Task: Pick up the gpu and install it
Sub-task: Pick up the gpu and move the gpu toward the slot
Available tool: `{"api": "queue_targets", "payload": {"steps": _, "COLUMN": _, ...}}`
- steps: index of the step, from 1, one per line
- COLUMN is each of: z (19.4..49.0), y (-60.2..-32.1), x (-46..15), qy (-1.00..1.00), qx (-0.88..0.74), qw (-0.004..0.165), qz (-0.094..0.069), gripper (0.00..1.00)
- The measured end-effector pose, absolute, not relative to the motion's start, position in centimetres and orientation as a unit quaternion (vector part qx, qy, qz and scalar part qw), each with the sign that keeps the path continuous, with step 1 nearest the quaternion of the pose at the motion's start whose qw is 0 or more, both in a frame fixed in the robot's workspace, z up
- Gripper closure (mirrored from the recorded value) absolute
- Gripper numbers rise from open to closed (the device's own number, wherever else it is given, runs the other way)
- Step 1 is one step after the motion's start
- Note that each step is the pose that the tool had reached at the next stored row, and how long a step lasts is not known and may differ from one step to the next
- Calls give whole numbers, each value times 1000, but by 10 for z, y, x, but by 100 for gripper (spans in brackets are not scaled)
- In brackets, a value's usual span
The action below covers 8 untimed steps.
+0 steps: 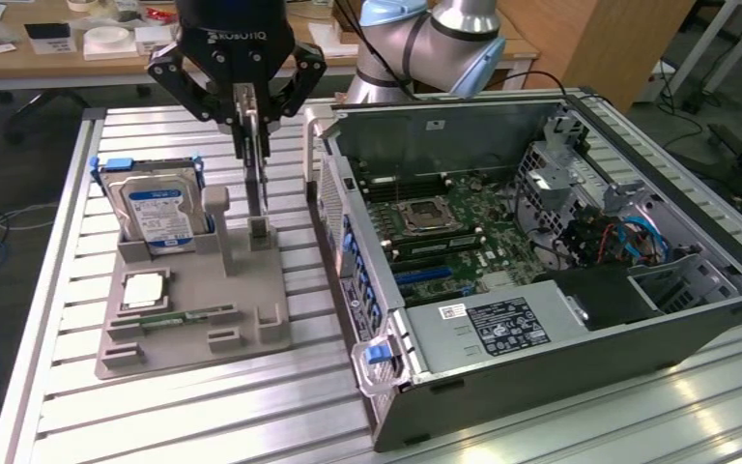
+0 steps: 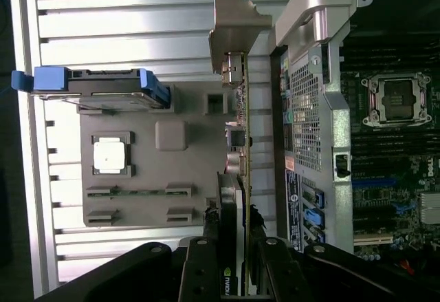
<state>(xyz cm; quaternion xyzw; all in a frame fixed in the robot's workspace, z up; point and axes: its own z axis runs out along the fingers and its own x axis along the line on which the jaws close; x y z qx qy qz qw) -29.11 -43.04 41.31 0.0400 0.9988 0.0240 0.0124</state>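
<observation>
The gpu [image 1: 256, 164] hangs upright and edge-on from my gripper [image 1: 252, 101], which is shut on its upper edge. Its lower end sits at the slotted post of the grey holder tray [image 1: 236, 338]; I cannot tell whether it touches the post. In the wrist view the gpu [image 2: 242, 123] runs as a thin green-edged strip between my black fingers [image 2: 206, 254], with my gripper [image 2: 234, 250] closed around it. Its silver bracket [image 2: 234, 20] is at the far end. The open computer case [image 1: 345, 213] lies just to the exterior view's right of the card.
The holder tray [image 2: 151, 178] carries a hard drive with a blue label [image 1: 158, 208], a CPU chip [image 1: 146, 288] and a RAM stick [image 1: 185, 317]. Inside the case are the motherboard [image 1: 448, 213] and blue slots [image 1: 423, 275]. Everything rests on a slatted aluminium table [image 1: 216, 425].
</observation>
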Motion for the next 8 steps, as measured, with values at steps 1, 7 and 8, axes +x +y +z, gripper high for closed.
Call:
{"api": "queue_targets", "payload": {"steps": 1, "z": 413, "y": -430, "x": -290, "qy": 999, "qx": 40, "qw": 12, "qz": 24, "gripper": 73}}
{"api": "queue_targets", "payload": {"steps": 7, "z": 415, "y": -430, "x": -282, "qy": 999, "qx": 40, "qw": 11, "qz": 24, "gripper": 73}}
{"api": "queue_targets", "payload": {"steps": 8, "z": 416, "y": -430, "x": -280, "qy": 999, "qx": 40, "qw": 10, "qz": 24, "gripper": 73}}
